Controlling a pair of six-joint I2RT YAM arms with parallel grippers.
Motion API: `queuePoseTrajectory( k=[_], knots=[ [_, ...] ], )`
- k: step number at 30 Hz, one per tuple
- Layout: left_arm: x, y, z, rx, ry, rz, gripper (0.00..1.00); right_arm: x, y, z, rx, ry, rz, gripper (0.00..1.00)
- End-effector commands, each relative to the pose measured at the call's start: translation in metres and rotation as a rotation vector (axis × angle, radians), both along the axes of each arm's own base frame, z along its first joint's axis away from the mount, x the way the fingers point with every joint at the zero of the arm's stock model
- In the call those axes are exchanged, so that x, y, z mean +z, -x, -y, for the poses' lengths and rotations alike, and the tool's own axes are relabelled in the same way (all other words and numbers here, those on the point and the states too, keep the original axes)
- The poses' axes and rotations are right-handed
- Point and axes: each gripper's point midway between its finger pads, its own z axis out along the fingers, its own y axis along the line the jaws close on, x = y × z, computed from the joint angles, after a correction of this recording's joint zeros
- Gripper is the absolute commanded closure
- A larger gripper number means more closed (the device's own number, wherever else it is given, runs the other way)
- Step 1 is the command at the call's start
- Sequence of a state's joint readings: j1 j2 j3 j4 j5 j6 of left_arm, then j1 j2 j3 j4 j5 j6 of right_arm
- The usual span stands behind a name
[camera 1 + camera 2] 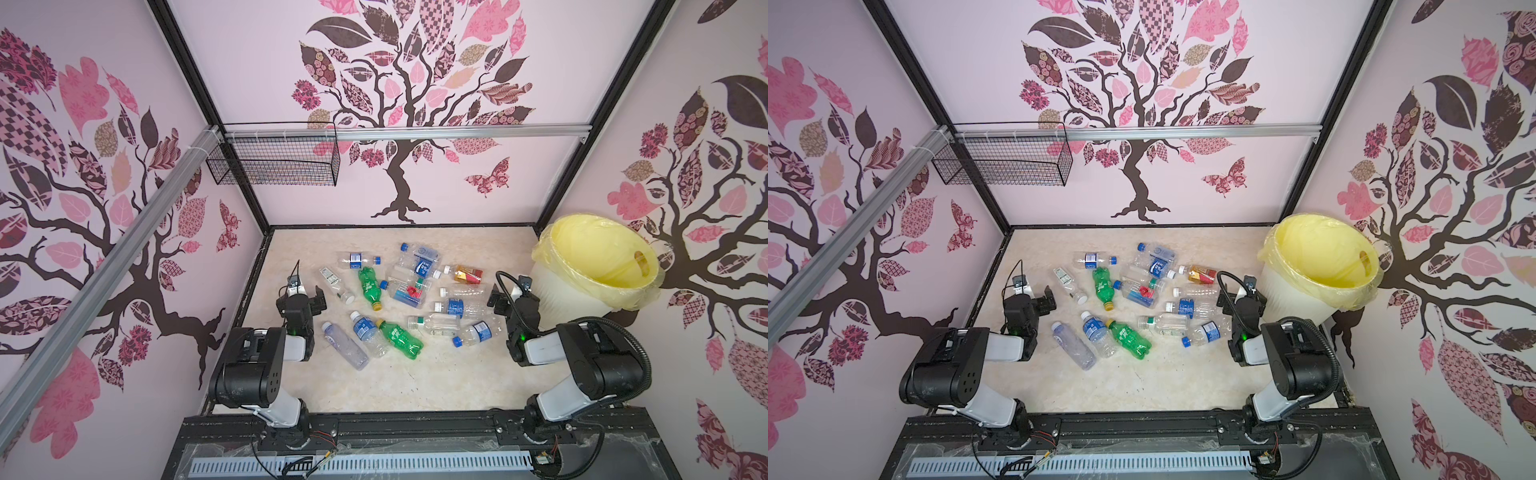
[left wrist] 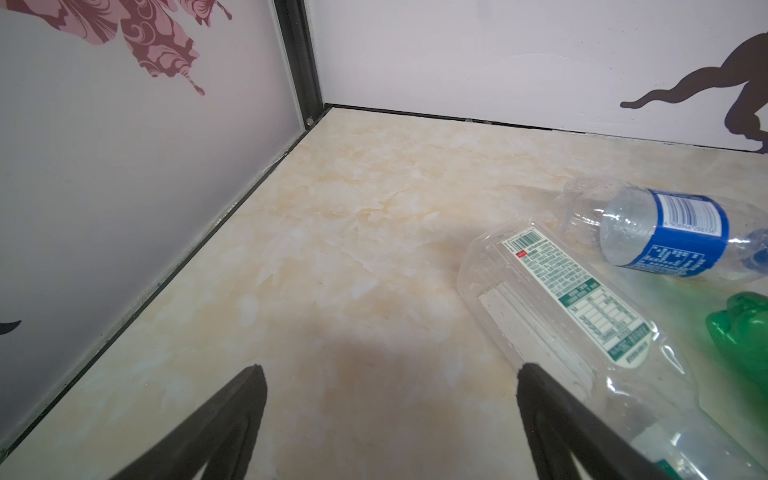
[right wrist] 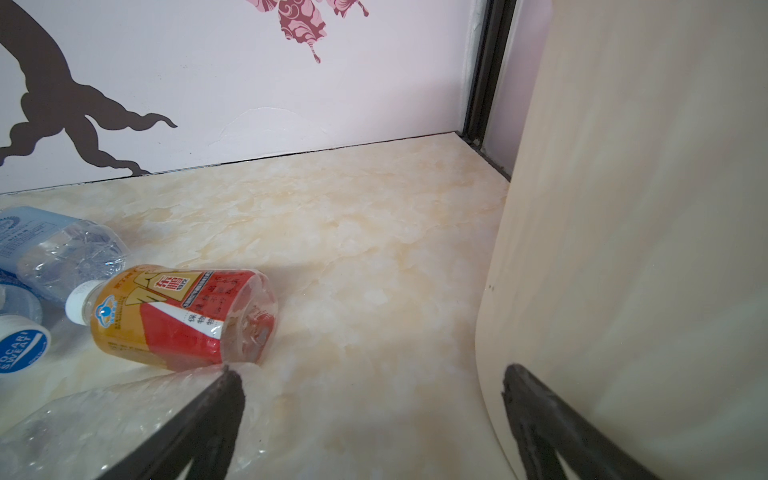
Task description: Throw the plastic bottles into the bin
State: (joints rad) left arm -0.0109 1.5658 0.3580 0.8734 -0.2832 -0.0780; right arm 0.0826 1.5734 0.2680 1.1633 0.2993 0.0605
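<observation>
Several plastic bottles (image 1: 399,291) lie scattered mid-floor in both top views, two green (image 1: 370,286) among them. The bin (image 1: 548,295), white with a yellow bag, stands at the back right. My left gripper (image 1: 302,291) hovers open left of the pile. In the left wrist view its jaws (image 2: 390,370) frame bare floor, and a clear white-labelled bottle (image 2: 557,307) lies beside one finger. My right gripper (image 1: 513,293) is open between the pile and the bin. The right wrist view shows it (image 3: 370,370) empty, the red-gold bottle (image 3: 178,316) to one side and the bin wall (image 3: 644,249) to the other.
A black wire basket (image 1: 274,162) hangs from the rail at the back left, above the floor. Patterned walls enclose the floor on three sides. The arms' black base rail (image 1: 415,428) runs along the front edge.
</observation>
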Motion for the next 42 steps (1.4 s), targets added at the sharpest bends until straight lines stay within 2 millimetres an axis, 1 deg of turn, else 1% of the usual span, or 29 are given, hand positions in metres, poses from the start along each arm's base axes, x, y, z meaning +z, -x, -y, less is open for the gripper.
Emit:
queuePoseTrajectory(
  k=[1, 10, 11, 13, 15, 16, 17, 21, 24, 26, 28, 29, 30, 32, 33, 35, 37, 41, 42],
  knots=[
    [0.012, -0.006, 0.0, -0.005, -0.004, 0.036, 0.03, 0.012, -0.002, 0.002, -0.01, -0.006, 0.046, 0.0],
    [0.012, -0.006, 0.0, -0.014, 0.007, 0.036, 0.03, 0.012, -0.002, 0.001, -0.006, -0.009, 0.047, 0.01],
    [0.014, -0.005, 0.0, -0.017, 0.007, 0.04, 0.03, 0.017, -0.002, 0.004, -0.02, -0.004, 0.066, 0.0],
    [0.024, -0.004, -0.005, 0.017, 0.007, 0.064, 0.03, 0.024, -0.003, 0.006, -0.028, -0.008, 0.066, 0.01],
    [0.029, -0.001, -0.009, 0.043, 0.01, 0.022, 0.03, 0.025, -0.008, 0.0, 0.003, -0.007, 0.025, 0.0],
    [0.031, 0.0, -0.012, 0.06, 0.008, 0.017, 0.03, 0.023, -0.009, -0.001, 0.008, -0.005, -0.005, 0.01],
    [0.033, 0.001, -0.014, 0.075, 0.009, 0.015, 0.03, 0.025, -0.01, 0.001, -0.002, -0.004, -0.005, 0.01],
    [0.044, 0.008, -0.009, 0.082, -0.025, -0.022, 0.03, 0.041, -0.007, 0.001, -0.016, -0.001, 0.015, 0.0],
    [0.048, 0.013, -0.008, 0.1, -0.025, -0.055, 0.03, 0.051, -0.013, -0.011, -0.001, 0.016, -0.03, 0.0],
    [0.048, 0.017, -0.005, 0.122, -0.054, -0.137, 0.03, 0.056, -0.015, -0.027, 0.016, 0.069, -0.069, 0.0],
    [0.053, 0.022, 0.005, 0.125, -0.069, -0.177, 0.03, 0.064, -0.015, -0.043, 0.05, 0.088, -0.098, 0.0],
    [0.057, 0.024, 0.011, 0.114, -0.057, -0.172, 0.03, 0.071, -0.015, -0.055, 0.078, 0.079, -0.112, 0.01],
    [0.061, 0.027, 0.016, 0.104, -0.036, -0.163, 0.03, 0.075, -0.015, -0.063, 0.095, 0.073, -0.129, 0.0],
    [0.073, 0.033, 0.03, 0.074, 0.044, -0.131, 0.03, 0.091, -0.015, -0.078, 0.116, 0.042, -0.159, 0.0],
    [0.08, 0.034, 0.037, 0.057, 0.088, -0.116, 0.03, 0.1, -0.016, -0.082, 0.119, 0.019, -0.171, 0.01],
    [0.097, 0.039, 0.052, 0.028, 0.181, -0.1, 0.03, 0.116, -0.014, -0.084, 0.098, -0.04, -0.213, 0.0],
    [0.112, 0.043, 0.066, 0.006, 0.217, -0.096, 0.03, 0.133, -0.012, -0.086, 0.092, -0.071, -0.242, 0.01],
    [0.15, 0.045, 0.112, -0.119, 0.246, -0.096, 0.03, 0.173, -0.003, -0.082, 0.079, -0.073, -0.256, 0.01],
    [0.158, 0.047, 0.124, -0.148, 0.254, -0.107, 0.03, 0.186, -0.001, -0.079, 0.076, -0.057, -0.252, 0.0]
  ],
)
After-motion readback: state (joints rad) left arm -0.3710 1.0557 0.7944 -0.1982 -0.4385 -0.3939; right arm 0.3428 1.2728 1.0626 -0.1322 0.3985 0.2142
